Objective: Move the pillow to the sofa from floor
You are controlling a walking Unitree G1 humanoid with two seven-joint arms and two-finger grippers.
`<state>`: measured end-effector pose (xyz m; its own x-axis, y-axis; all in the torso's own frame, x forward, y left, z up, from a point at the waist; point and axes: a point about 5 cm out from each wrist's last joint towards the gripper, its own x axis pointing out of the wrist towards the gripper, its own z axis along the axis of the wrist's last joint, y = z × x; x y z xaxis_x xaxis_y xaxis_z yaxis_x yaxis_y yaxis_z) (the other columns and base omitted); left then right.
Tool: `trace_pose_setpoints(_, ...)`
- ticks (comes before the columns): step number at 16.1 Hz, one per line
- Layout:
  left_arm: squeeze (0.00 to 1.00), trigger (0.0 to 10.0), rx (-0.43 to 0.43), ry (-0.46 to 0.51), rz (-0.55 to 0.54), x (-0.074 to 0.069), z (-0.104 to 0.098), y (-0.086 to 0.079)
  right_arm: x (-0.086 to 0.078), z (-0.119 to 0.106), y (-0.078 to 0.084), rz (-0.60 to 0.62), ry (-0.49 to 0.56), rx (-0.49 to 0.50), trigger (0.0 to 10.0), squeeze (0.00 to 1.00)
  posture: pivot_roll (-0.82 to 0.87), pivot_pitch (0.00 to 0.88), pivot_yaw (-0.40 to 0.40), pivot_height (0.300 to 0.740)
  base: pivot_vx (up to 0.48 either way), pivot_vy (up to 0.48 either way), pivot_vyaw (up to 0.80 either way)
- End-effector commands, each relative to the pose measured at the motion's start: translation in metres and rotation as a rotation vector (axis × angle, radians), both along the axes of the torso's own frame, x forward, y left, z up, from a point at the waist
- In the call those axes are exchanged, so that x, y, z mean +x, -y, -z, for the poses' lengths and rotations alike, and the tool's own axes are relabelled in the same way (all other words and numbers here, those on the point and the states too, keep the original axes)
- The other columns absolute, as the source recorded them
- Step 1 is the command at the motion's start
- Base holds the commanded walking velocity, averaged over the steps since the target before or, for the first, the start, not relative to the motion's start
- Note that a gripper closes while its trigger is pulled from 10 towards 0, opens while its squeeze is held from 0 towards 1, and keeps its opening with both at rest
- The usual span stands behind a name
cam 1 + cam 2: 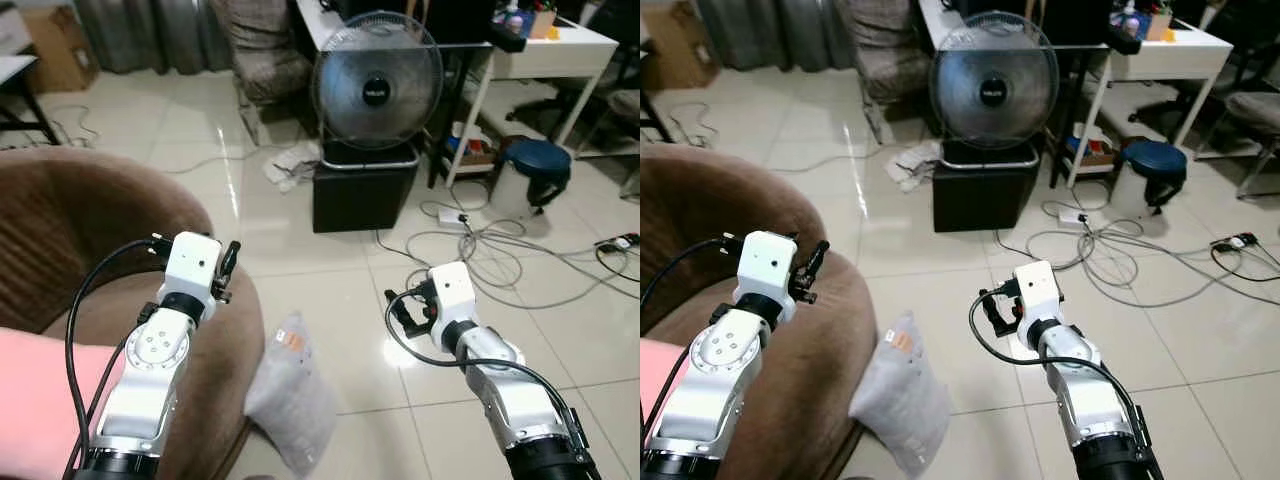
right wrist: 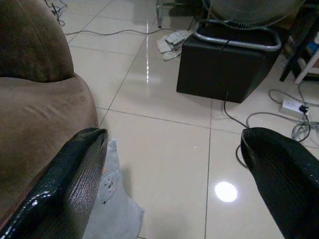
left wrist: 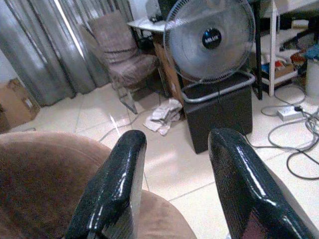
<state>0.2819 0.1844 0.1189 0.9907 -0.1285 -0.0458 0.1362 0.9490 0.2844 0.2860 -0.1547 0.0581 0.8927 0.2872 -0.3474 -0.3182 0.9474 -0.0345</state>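
While on the floor, pillow against sofa.

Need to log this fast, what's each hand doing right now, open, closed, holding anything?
Left hand: open, holding nothing, above the sofa.
Right hand: open wide, holding nothing, above the floor beside the pillow.

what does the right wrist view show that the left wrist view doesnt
Right wrist view: the grey pillow on the floor against the brown sofa, beside one finger of the open right hand. Left wrist view: the open left hand over the sofa, a chair and curtains. Both: the sofa, fan, black box and cables.
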Motion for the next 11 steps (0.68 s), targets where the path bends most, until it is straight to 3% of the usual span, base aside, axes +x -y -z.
trace_pose_setpoints(1, 0.00, 10.0, -0.009, 0.008, 0.016, 0.0019, -0.0021, 0.0013, 0.0004, -0.0032, 0.0045, 0.013, 0.015, -0.006, 10.0, 0.00, 0.13, 0.000, 0.021, 0.740, 0.000, 0.000, 0.00)
trace_pose_setpoints(5, 0.00, 10.0, -0.011, 0.008, 0.037, 0.0019, -0.0019, 0.0039, -0.0001, -0.0019, 0.0060, 0.016, 0.009, -0.006, 10.0, 0.00, 0.12, 0.000, 0.022, 0.740, 0.208, 0.000, -0.69)
trace_pose_setpoints(11, 0.00, 10.0, -0.010, 0.008, 0.035, 0.0003, -0.0013, 0.0027, -0.0009, 0.0010, 0.0056, 0.005, 0.004, -0.015, 10.0, 0.00, 0.13, 0.000, 0.021, 0.740, 0.321, 0.000, 0.00)
